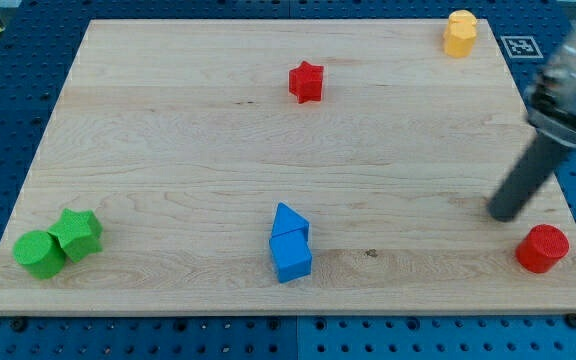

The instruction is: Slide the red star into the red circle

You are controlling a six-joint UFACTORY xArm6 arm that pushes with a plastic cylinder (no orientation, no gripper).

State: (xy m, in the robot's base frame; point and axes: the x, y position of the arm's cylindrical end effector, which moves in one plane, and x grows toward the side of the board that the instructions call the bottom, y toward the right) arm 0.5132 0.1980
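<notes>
The red star point(306, 82) lies near the view's top, a little right of centre, on the wooden board point(168, 150). The red circle point(542, 248) is a short cylinder at the view's bottom right corner of the board. My tip point(499, 214) is at the lower end of the dark rod on the view's right, just up and left of the red circle and apart from it. It is far from the red star, which lies up and to the left.
A yellow block point(460, 32) sits at the view's top right. A blue triangle point(289, 222) touches a blue cube point(291, 257) at bottom centre. A green cylinder point(39, 253) and green star point(77, 234) touch at bottom left.
</notes>
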